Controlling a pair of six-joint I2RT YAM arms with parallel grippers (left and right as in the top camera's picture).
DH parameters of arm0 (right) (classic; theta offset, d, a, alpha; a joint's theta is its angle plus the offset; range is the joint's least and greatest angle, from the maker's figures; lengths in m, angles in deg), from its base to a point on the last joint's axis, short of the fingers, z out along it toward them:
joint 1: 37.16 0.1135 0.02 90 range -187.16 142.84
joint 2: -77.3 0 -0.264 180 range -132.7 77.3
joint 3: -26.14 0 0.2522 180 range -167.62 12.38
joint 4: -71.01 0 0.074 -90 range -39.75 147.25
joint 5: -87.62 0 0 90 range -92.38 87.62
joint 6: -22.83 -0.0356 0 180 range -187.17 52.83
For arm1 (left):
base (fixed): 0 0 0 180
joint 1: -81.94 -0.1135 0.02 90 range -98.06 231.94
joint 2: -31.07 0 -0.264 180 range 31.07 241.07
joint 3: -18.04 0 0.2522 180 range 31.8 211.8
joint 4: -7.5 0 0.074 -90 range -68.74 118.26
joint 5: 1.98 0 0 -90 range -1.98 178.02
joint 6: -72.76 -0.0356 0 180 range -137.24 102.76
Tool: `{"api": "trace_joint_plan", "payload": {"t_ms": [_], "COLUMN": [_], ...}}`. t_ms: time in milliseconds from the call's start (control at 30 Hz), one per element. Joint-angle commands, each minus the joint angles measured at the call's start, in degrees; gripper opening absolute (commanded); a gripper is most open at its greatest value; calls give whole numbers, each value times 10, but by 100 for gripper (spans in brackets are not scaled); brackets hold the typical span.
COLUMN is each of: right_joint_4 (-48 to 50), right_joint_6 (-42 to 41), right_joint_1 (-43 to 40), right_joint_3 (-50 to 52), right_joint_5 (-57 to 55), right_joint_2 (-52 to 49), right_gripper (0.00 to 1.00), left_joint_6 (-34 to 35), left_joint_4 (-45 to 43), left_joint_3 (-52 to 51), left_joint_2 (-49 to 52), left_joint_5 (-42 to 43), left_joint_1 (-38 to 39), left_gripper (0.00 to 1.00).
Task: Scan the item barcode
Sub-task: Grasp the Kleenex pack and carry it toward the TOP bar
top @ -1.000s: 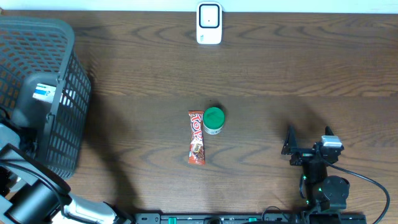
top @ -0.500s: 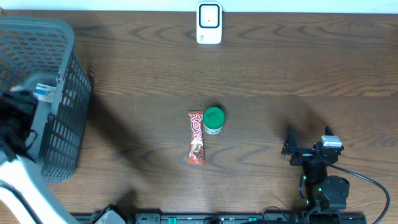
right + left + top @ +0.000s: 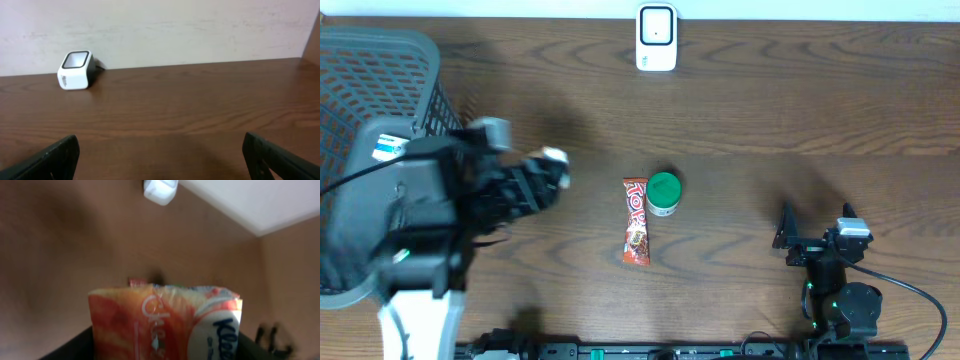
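Note:
My left gripper is shut on an orange and white tissue pack, which fills the lower half of the left wrist view between the dark fingers. In the overhead view the left gripper hangs over the table just right of the basket, and the pack barely shows under it. The white barcode scanner stands at the far edge of the table, also visible as the scanner and the scanner. My right gripper rests open at the front right, with nothing between its fingers.
A grey mesh basket stands at the left edge. A red candy bar and a green-lidded jar lie side by side mid-table, right of the left gripper.
The left arm has swung out of the basket and to the right over the table, carrying the tissue pack. The right arm has not moved.

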Motion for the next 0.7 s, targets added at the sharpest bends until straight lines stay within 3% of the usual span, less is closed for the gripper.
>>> {"api": "trace_joint_plan", "payload": {"t_ms": [0,133,400,467,600,667], "right_joint_4": [-2,-2,-2,-2,-2,-2], "right_joint_6": [7,7,7,7,7,7], "right_joint_1": [5,5,5,5,5,5], "right_joint_3": [0,0,0,0,0,0], "right_joint_5": [-3,-3,-3,-3,-3,-3], "right_joint_2": [3,3,3,3,3,3], "right_gripper": [99,99,99,99,99,99], "left_joint_6": [-36,-38,-59,-91,-262,-312], "left_joint_4": [5,-13,-92,-110,-105,-89], "left_joint_3": [-34,-59,-65,-65,-65,-65], "left_joint_2": [66,172,359,384,403,403], "left_joint_5": [-143,-216,-221,-200,-120,-111], "left_joint_1": [82,151,214,227,259,261], "left_gripper": [66,65,65,65,72,75]}}
